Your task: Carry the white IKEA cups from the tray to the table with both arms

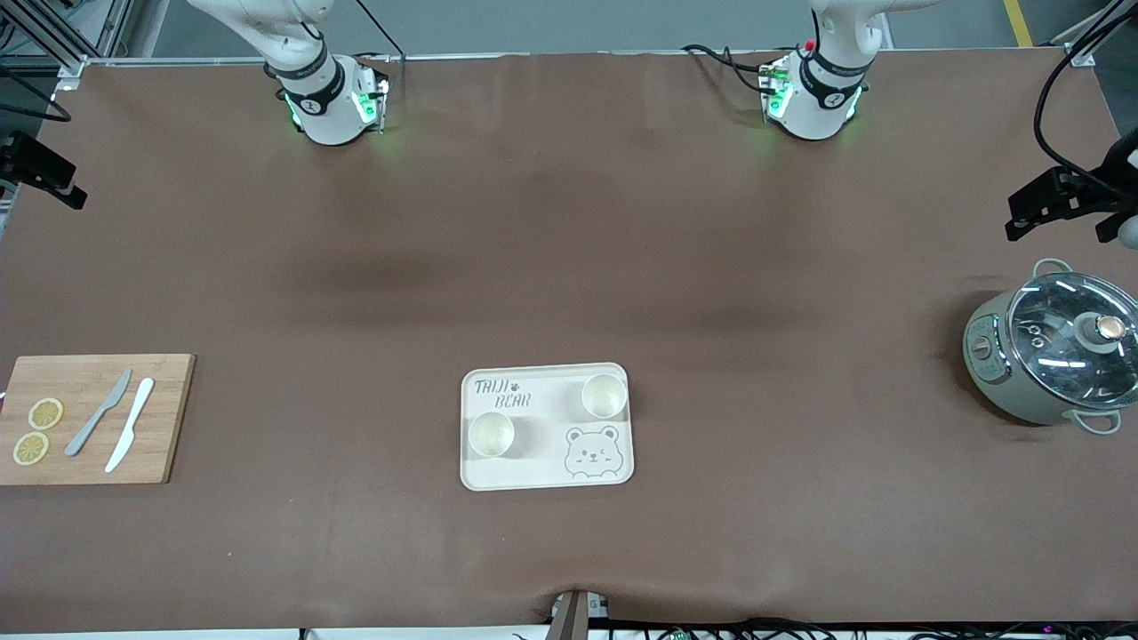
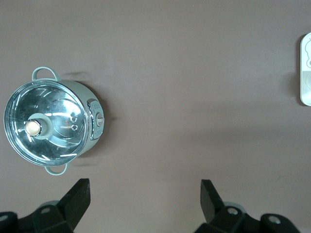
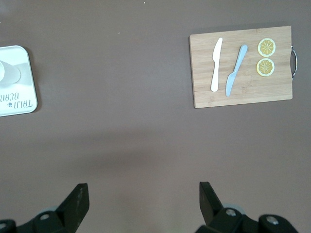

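Observation:
Two white IKEA cups stand upright on the bear-printed tray (image 1: pixel 542 464). One cup (image 1: pixel 491 434) is nearer the front camera, toward the right arm's end. The other cup (image 1: pixel 605 396) is farther from it, toward the left arm's end. My left gripper (image 2: pixel 145 187) is open and empty, high over bare table between the pot and the tray. My right gripper (image 3: pixel 143 189) is open and empty, high over bare table between the tray (image 3: pixel 19 92) and the cutting board. Both grippers show in the front view; the arm bases do too.
A lidded pot (image 1: pixel 1053 354) stands at the left arm's end and also shows in the left wrist view (image 2: pixel 51 124). A wooden cutting board (image 1: pixel 164 418) with two knives and two lemon slices lies at the right arm's end, also in the right wrist view (image 3: pixel 243 92).

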Controlling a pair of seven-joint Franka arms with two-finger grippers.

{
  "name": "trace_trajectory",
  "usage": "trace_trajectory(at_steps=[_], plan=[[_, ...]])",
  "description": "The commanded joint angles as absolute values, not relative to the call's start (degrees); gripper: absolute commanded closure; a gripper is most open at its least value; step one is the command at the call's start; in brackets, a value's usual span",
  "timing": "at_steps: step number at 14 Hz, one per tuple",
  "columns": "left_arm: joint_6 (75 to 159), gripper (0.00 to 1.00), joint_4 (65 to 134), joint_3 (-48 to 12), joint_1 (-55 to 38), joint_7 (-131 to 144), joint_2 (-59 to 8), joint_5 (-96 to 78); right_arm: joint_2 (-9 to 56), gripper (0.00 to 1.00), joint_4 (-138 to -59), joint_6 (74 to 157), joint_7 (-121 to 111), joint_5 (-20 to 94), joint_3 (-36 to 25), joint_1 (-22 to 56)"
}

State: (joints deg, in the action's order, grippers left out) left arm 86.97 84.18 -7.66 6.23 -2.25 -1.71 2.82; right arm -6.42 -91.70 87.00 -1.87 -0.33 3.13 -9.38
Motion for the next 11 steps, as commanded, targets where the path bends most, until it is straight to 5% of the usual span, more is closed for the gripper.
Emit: trace_trajectory(at_steps=[1,11], plan=[[85.52,0.0,84.19,-8.09,6.77,-3.78,-2.46,1.76,-5.71,0.0,-90.88,86.92,-1.67,-0.18,3.52,-9.67],[90.86,0.0,84.02,-10.02,0.89,6.58,-9.74,1.67,-5.1,0.0,-90.53,87.1,-1.67,-0.09,3.6,-9.76]])
